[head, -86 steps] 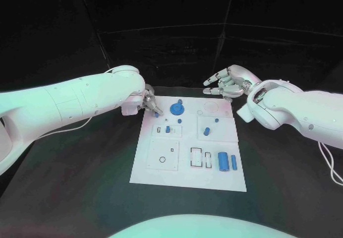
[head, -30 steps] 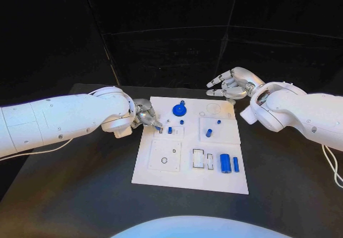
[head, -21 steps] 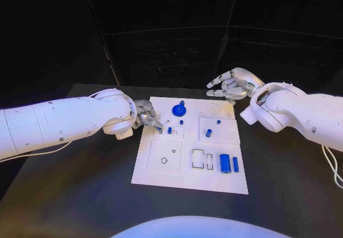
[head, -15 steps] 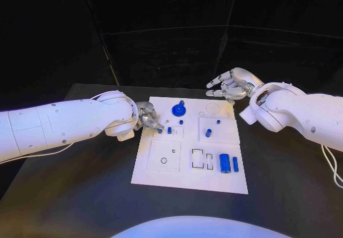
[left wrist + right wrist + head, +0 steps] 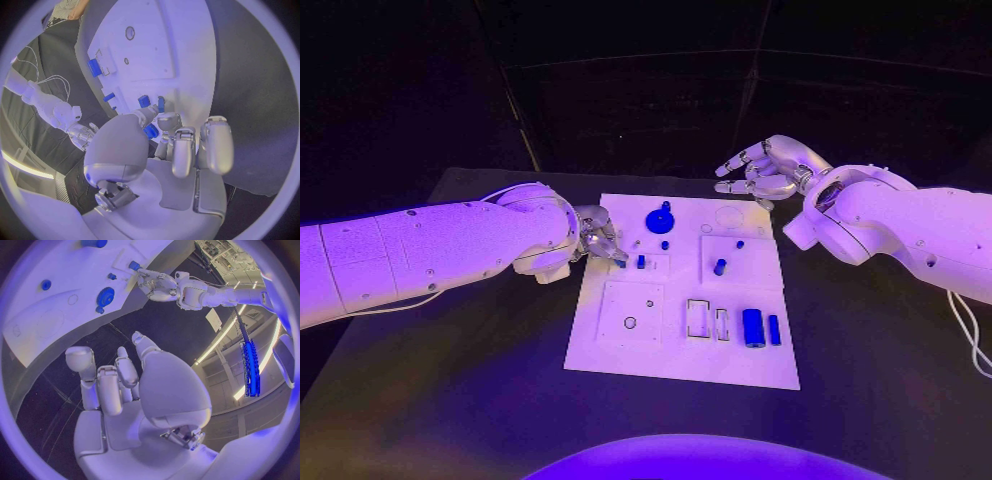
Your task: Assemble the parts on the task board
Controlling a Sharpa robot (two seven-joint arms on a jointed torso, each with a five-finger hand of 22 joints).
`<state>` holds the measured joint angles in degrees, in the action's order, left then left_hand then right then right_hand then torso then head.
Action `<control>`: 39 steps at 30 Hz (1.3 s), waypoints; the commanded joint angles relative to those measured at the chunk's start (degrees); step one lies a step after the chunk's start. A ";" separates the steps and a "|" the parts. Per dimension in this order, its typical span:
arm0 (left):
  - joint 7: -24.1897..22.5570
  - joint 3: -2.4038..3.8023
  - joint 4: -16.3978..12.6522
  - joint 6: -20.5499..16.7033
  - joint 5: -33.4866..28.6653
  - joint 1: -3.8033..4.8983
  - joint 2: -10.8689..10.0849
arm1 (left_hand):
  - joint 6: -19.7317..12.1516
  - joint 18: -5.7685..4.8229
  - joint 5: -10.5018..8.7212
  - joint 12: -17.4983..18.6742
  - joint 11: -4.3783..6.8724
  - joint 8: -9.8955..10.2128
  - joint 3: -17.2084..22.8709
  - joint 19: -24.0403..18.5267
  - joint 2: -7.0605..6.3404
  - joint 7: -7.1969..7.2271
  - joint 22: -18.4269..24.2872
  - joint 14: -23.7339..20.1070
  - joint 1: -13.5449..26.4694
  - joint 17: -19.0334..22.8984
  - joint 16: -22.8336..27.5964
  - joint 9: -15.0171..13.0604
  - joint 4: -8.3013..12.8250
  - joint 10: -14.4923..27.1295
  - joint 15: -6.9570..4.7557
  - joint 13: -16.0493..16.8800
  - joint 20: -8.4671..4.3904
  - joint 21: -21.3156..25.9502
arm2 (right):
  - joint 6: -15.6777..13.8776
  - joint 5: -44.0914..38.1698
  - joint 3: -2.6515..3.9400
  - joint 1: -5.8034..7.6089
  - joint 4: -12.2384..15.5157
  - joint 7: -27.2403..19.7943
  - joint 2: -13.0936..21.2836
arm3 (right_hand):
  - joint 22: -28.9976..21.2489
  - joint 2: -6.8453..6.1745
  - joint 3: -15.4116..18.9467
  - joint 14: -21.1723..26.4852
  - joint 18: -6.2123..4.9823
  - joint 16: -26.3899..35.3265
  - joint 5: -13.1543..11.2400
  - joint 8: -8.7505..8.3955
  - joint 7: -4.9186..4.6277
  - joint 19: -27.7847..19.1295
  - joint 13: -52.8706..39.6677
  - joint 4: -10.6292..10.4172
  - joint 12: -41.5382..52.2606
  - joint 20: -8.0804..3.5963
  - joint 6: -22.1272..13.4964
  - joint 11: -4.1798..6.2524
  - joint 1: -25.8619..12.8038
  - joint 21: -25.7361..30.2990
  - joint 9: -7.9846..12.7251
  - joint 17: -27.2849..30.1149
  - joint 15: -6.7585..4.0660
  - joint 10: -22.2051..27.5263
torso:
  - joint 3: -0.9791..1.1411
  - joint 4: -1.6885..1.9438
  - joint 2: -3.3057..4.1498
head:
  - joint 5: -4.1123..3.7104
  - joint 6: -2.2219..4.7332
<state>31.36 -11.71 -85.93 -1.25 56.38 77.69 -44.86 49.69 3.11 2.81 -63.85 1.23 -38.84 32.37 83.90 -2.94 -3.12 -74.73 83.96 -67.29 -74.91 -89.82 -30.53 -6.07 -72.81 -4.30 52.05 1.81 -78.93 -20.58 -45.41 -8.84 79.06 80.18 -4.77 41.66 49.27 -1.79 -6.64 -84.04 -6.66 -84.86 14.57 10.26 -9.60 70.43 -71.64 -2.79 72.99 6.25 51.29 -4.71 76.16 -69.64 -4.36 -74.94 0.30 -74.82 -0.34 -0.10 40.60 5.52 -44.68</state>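
Left hand (image 5: pixel 599 240) sits at the board's (image 5: pixel 678 365) 9 o'clock edge, near the far corner, fingertips pinching a small blue piece (image 5: pixel 150 131) just over the white surface. Right hand (image 5: pixel 764 170) hovers off the board's far-right corner, approx 1 o'clock, fingers spread, nothing in it. On the board: blue round knob (image 5: pixel 658 214) at 12, short peg (image 5: pixel 718 267) centre-right, blue cylinder (image 5: pixel 753 328) and slim bar (image 5: pixel 773 329) side by side at 4 o'clock.
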 commanded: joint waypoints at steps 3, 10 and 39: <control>0.98 -0.06 -0.07 1.11 0.98 -0.10 0.00 | 0.30 0.11 0.25 -0.21 0.00 -0.20 7.62 0.92 0.62 0.08 -0.05 6.04 0.02 -15.09 -0.18 -0.09 7.17 -0.23 -0.30 0.05 -0.16 -0.39 | 0.16 -0.08 0.03 0.09 0.10 -0.44 0.03 | -0.05 0.34 0.28 -3.52 -0.65 0.24 0.21 0.25 0.22 -0.12 0.01 -0.06 -0.02 -0.19 0.23 0.37 0.10 0.23 0.03 -4.46 -0.37 -0.10 | 0.01 0.04 -0.01 | 0.00 -0.02; 1.13 -0.06 -0.12 1.47 1.00 -0.10 0.02 | 0.31 0.09 0.26 -0.30 0.00 -0.23 7.76 0.94 0.55 0.09 -0.11 6.04 0.09 -15.09 -0.18 -0.09 7.25 -0.31 -0.30 0.17 -0.16 -0.43 | 0.19 -0.08 0.03 0.08 0.08 -0.46 0.02 | -0.05 0.34 0.28 -3.52 -0.65 0.24 0.21 0.25 0.22 -0.12 0.01 -0.06 -0.02 -0.19 0.23 0.37 0.10 0.23 0.03 -4.46 -0.37 -0.10 | 0.01 0.01 0.01 | 0.05 0.01; 2.78 -0.04 1.35 4.59 1.00 -0.08 2.22 | 2.64 -0.06 4.85 -2.30 0.73 -1.28 5.85 1.24 -1.16 1.14 -1.03 6.04 5.20 -15.09 -0.18 0.12 6.36 -2.63 -0.79 2.82 -0.52 -0.97 | 0.23 -0.08 0.03 0.08 0.16 -0.38 0.00 | -0.12 0.33 0.31 -3.51 -0.66 0.29 0.55 0.29 0.22 -0.11 0.09 -0.06 -0.10 -0.21 0.17 0.37 0.14 0.30 0.06 -4.41 -0.39 -0.03 | 0.03 -0.03 0.01 | -0.25 -0.41</control>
<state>33.34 -11.52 -84.54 1.26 57.49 77.92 -42.81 51.94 3.11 7.54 -65.91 1.95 -39.96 34.99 84.08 -4.21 -2.06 -74.92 83.96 -62.36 -74.91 -89.82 -30.41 -3.27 -75.15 -4.72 54.82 1.62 -79.74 -20.58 -45.41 -8.84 79.04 80.22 -4.78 41.68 49.20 -1.79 -6.64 -84.04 -6.67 -84.86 14.98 10.26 -9.60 70.43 -71.64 -2.78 72.99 6.24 51.29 -4.71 76.15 -69.65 -4.36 -74.92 0.30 -74.82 -0.31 -0.14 40.61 5.30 -45.10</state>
